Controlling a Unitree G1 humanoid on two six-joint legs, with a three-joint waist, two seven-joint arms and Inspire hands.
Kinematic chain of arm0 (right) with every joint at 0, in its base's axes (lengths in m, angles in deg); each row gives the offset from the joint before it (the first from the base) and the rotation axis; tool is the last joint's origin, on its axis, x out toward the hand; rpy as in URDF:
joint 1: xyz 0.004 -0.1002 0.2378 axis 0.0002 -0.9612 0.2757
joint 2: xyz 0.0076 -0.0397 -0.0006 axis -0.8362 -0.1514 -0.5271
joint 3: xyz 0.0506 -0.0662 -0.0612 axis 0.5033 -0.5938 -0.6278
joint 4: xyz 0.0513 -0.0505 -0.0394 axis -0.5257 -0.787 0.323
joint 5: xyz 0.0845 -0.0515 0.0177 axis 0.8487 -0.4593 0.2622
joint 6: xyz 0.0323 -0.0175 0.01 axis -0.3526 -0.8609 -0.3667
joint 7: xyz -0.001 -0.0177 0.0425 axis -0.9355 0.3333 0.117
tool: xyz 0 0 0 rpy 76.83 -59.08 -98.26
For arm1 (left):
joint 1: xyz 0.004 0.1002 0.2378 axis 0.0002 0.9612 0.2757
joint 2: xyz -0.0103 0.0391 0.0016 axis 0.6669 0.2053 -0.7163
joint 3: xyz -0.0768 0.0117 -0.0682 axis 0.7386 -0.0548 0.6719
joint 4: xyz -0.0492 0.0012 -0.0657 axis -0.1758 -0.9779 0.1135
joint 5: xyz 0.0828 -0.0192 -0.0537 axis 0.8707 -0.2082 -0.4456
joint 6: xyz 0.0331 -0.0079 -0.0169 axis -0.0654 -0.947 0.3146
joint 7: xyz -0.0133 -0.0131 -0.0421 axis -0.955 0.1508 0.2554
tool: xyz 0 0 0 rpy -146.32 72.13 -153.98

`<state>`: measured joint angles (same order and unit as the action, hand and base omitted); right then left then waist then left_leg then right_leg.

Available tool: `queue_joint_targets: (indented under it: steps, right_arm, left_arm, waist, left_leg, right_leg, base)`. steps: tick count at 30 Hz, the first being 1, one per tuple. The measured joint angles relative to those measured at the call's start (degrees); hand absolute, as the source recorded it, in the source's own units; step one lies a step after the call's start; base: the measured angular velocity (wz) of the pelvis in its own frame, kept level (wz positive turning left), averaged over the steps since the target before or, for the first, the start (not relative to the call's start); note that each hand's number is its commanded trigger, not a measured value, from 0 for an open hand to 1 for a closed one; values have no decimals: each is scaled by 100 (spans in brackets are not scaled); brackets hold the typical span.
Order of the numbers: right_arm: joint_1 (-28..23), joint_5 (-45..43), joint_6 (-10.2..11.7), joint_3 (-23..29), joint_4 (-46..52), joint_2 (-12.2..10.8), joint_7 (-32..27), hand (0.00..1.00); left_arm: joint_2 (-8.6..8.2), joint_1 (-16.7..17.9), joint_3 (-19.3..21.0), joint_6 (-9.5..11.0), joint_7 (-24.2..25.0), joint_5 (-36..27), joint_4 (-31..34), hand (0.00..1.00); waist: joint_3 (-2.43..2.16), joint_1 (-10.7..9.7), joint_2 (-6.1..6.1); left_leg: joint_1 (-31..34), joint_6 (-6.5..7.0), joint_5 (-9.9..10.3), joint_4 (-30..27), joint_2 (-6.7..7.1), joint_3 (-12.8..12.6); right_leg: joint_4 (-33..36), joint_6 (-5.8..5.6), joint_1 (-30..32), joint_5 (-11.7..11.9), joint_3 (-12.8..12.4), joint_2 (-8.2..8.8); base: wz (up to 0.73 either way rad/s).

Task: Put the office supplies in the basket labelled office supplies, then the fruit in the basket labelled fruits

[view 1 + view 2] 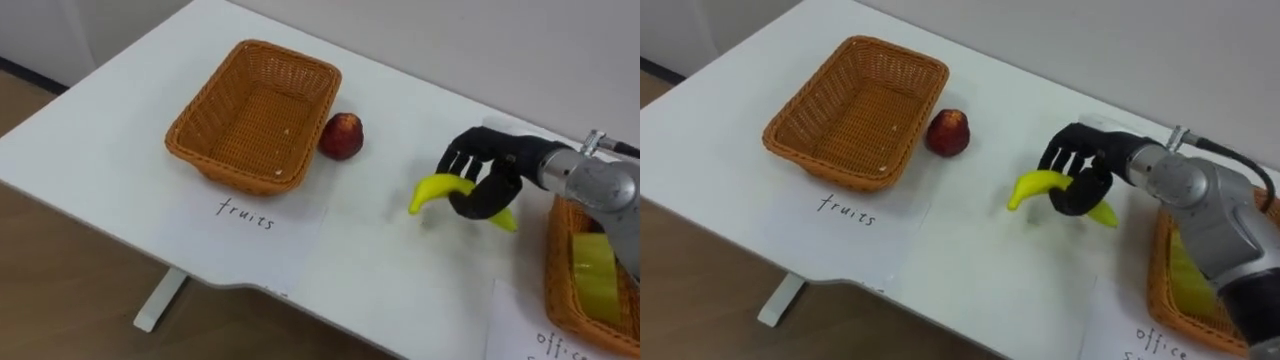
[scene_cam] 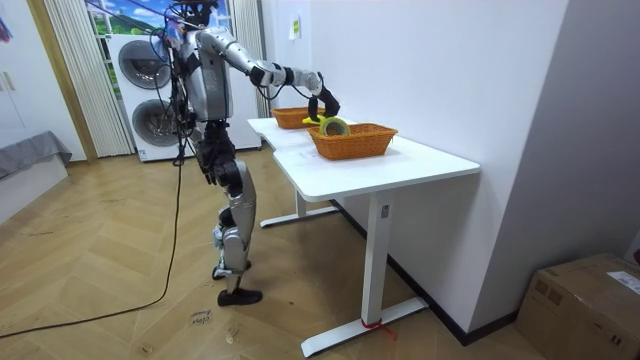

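Note:
A yellow banana (image 1: pixel 437 190) (image 1: pixel 1038 185) hangs just above the white table (image 1: pixel 380 260), held in my right hand (image 1: pixel 487 170) (image 1: pixel 1077 172), whose fingers curl round its middle. A red apple (image 1: pixel 341 136) (image 1: pixel 948 132) rests on the table beside the right wall of the empty wicker fruit basket (image 1: pixel 199 135) (image 1: pixel 796 142). A second wicker basket (image 1: pixel 560 290) (image 1: pixel 1160 290) at the right edge holds a yellow-green item (image 1: pixel 594 272). In the room view my right hand (image 2: pixel 322 103) reaches over the table between the two baskets.
A paper label (image 1: pixel 246 212) lies in front of the fruit basket and another label (image 1: pixel 545 340) in front of the right basket. The table's front edge (image 1: pixel 200 275) runs close below. A wall stands behind the table.

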<state>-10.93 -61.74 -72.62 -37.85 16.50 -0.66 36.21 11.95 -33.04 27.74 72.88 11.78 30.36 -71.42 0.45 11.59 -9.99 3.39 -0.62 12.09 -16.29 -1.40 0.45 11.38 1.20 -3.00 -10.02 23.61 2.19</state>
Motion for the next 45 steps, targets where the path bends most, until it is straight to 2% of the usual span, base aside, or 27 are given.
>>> queue_joint_targets:
  steps: [3, 4, 6, 7, 13, 20, 31, 40, 45]
  right_arm:
    - [-17, -47, 3, 62, 151, 0, 0, 100]
    - [-17, -71, 4, 65, 163, 0, 0, 100]
    - [-27, -176, 1, 69, 260, 0, 1, 100]
    - [-87, -250, -1, 91, 416, 0, 1, 100]
    - [-126, -333, 136, 232, 888, 0, 4, 100]
    - [-125, -336, 262, 286, 1037, 0, -3, 100]
    - [-119, -296, 257, 570, 1578, 0, -5, 100]
    - [-119, -523, 254, 570, 1728, 0, -16, 100]
    - [-119, -522, 254, 570, 1730, -1, -225, 100]
  left_arm:
    - [-16, 37, 20, -4, -35, -2, 0, 0]
    - [-35, 40, 20, -4, -87, -2, 0, 0]
    - [-83, 68, 20, -4, -149, 4, 0, 0]
    - [-112, 87, 23, -2, -153, 3, 0, 0]
    - [-173, 175, 29, 11, -151, 8, 0, 0]
    - [-174, 223, 29, 53, -151, 5, -4, 0]
    - [-222, 408, 245, 93, -138, 122, 38, 0]
    - [-240, 623, 253, 99, 218, 359, 176, 0]
    - [-248, 702, 255, 98, 275, 381, 177, 0]
  waist:
    - [-10, -56, 64]
    - [-31, -73, 84]
    - [-12, -73, 114]
    - [-16, -79, 122]
    - [-41, -139, 101]
    - [-30, -137, 116]
    - [-11, -140, 138]
    - [-1, -61, 145]
    - [11, -9, 137]
  left_leg:
    - [-111, 12, 7, 15, 13, 0]
    - [-129, 15, 7, 15, 16, -3]
    - [-214, 16, 6, 31, 17, -14]
    - [-290, 22, 1, 68, 26, -18]
    - [-425, 24, 2, 102, 57, -18]
    - [-489, 46, -4, 151, 93, -7]
    - [-504, 54, -3, 197, 119, 68]
    - [-507, 53, -3, 217, 136, 177]
    - [-552, 76, 11, 162, 194, 202]
  right_leg:
    - [1, -18, -109, -11, -5, 16]
    - [3, -20, -126, -12, -8, 19]
    - [2, -21, -202, -13, -18, 20]
    - [-4, -34, -260, -22, -19, 29]
    - [-87, -56, -409, -77, -42, 64]
    - [-81, -81, -464, -93, -21, 69]
    - [-81, -111, -456, -123, 6, 84]
    - [-79, -119, -511, -128, 36, 85]
    - [-76, -156, -614, -205, 70, 166]
  base:
    - [0]
    - [0]
    - [0]
    - [0]
    - [2]
    - [1]
    - [2]
    - [6]
    - [9]
